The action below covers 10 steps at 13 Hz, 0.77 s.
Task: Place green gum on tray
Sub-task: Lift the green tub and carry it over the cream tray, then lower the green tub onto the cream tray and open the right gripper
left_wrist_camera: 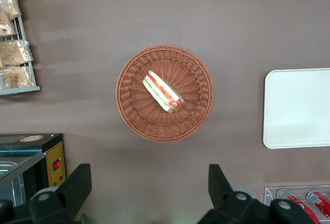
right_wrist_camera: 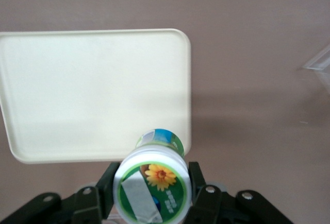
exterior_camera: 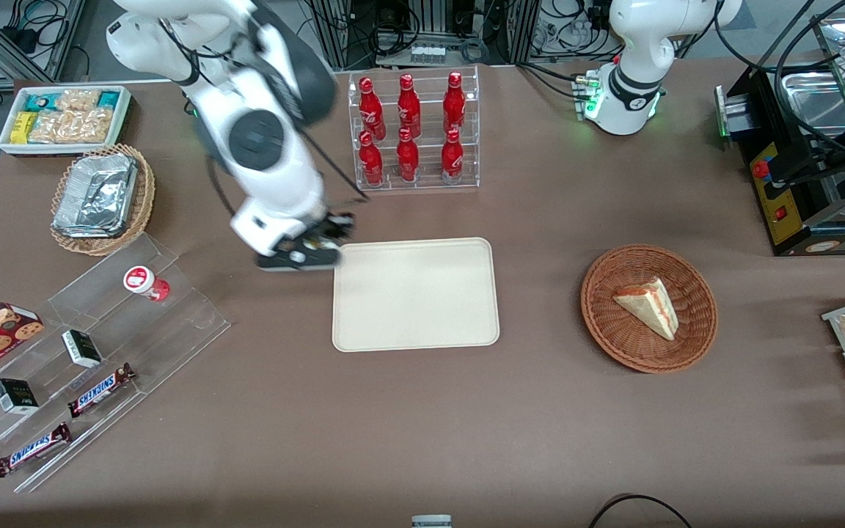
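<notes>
The black two-finger gripper (right_wrist_camera: pixel 152 195) is clamped on the little white bottle with the green-and-white flower lid (right_wrist_camera: pixel 152 185). It's hanging above the edge of the flat cream-beige plastic tray (exterior_camera: pixel 415 293).

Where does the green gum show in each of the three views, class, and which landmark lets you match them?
Front view: not visible; the gripper, at the tray's edge toward the working arm's end, hides it.
Left wrist view: not in it.
Right wrist view: the green gum sits between the gripper's fingers, lid toward the camera, over the tray's corner.
Shared landmark: the tray, seen in all three.
</notes>
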Motion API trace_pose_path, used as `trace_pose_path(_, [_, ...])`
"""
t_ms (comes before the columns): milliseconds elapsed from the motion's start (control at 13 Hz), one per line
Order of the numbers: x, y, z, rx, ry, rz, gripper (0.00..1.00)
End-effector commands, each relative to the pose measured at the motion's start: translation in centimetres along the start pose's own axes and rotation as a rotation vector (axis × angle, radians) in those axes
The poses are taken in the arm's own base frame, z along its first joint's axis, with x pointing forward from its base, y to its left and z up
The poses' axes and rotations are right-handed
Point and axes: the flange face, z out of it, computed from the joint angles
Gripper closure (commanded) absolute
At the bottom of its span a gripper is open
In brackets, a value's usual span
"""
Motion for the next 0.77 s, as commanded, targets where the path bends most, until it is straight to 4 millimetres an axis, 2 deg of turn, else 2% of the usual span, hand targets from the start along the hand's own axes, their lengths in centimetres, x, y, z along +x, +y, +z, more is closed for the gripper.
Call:
trace_pose_path(0, [1.7,-4.7,5.8,0.022,0.037,0.086,1.00])
trace_pose_path(231, [1.5,-7.4,9.9,0.050,0.067,0.097,1.00])
trace_pose_path(538, [0.8,-9.4,13.0,0.062,0.079,0.087,1.00])
trace_pose_path(692, [0.1,-10.2,15.5,0.042,0.061,0.070,1.00])
